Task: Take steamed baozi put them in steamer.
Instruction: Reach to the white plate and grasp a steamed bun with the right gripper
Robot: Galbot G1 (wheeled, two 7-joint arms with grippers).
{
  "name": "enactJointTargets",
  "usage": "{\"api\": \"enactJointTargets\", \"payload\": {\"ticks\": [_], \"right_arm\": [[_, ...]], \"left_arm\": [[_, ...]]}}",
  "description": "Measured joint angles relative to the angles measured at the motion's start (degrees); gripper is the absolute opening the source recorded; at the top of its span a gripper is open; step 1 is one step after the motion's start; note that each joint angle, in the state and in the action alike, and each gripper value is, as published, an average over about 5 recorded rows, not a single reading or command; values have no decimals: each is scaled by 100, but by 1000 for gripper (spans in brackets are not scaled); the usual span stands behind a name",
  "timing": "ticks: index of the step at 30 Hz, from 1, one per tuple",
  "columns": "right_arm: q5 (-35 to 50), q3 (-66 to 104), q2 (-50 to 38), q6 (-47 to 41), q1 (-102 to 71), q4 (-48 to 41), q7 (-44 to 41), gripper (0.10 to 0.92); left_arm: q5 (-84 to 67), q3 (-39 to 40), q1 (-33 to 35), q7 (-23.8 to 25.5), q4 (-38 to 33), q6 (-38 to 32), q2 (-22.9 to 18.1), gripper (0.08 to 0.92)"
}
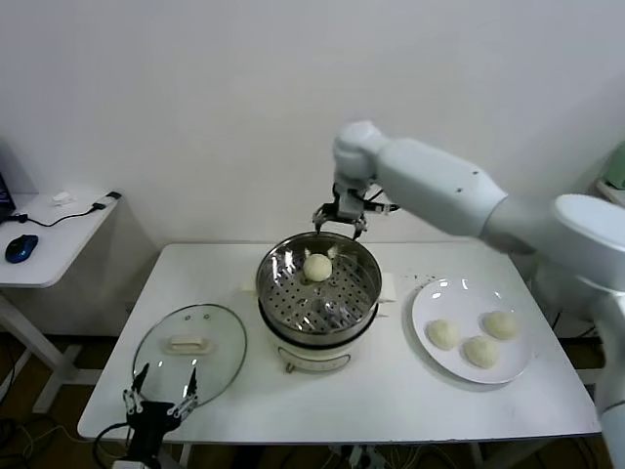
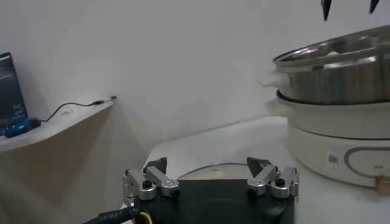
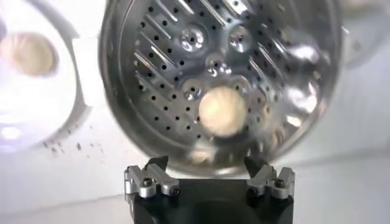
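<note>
Standing on a white table [image 1: 391,391] against a white wall [image 1: 195,98], the steamer [image 1: 318,283] sits beneath the right gripper [image 1: 340,227], fingers apart; left gripper [image 1: 161,399], likewise spread, hangs near the glass lid [image 1: 190,352].

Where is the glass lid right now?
In the head view the glass lid lies flat on the white table, on the robot's left of the steamer, with the parked left gripper at its near edge.
</note>
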Motion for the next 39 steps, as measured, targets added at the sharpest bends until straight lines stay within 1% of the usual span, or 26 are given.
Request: {"api": "enactJointTargets", "payload": {"ticks": [4,8,14,18,24,39], "right_arm": [[940,-406,-573,-1034,192,67,73,823],[1681,-723,-1135,-1933,225,175,151,823],[2258,-968,-1894,-2809,-44,429,165,823],[2293,-963,-2221,-3133,-404,522,113,823],[2047,-644,-2424,-3414,-1111,536,94,823],[1442,267,-2138,-3593,-2468,216,244,823]], "left_arm": [[19,5,12,1,-39,7,1,823],[31,4,17,3,-53,12,-1,823],[64,-4,38,4,-54,14,-26,823],[74,-25,65,3,-48,13,-28,823],[114,-30,88,1,-31,12,-48,823],[142,-62,149,-7,42,-39,-74,823]]}}
